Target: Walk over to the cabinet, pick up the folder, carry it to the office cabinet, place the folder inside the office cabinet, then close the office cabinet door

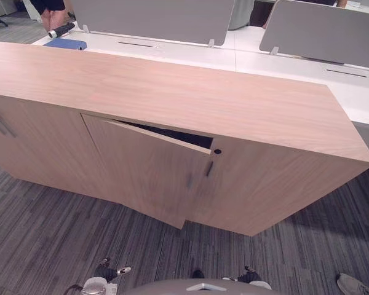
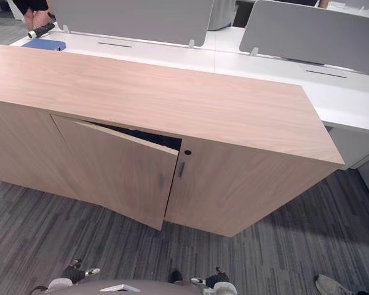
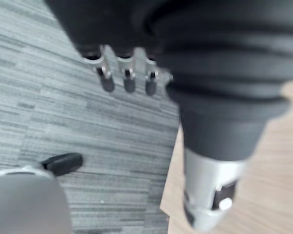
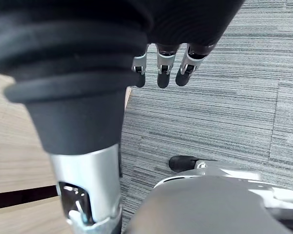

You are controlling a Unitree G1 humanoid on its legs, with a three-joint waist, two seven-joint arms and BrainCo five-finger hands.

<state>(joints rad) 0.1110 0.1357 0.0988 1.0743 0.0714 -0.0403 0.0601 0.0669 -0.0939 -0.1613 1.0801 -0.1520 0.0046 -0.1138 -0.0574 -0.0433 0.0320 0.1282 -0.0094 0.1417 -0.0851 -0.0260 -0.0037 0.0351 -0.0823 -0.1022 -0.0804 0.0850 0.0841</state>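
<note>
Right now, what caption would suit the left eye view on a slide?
Wooden cabinet with one door ajar on grey carpet; a flat blue item lies on the white desk behind.

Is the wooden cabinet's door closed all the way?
No, the cabinet door stands ajar, swung out from the front with a dark gap showing above its top edge.

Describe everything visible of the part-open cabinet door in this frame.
The cabinet door is a flat panel of pale wood-grain, matching the cabinet's top. It stands partly open, hinged on its left, its free edge swung out toward the robot above grey carpet. A slim vertical handle sits near that edge. The wedge-shaped gap along its top shows a dark interior, contents not discernible. The neighbouring door is shut. Nothing touches the open door.
</note>
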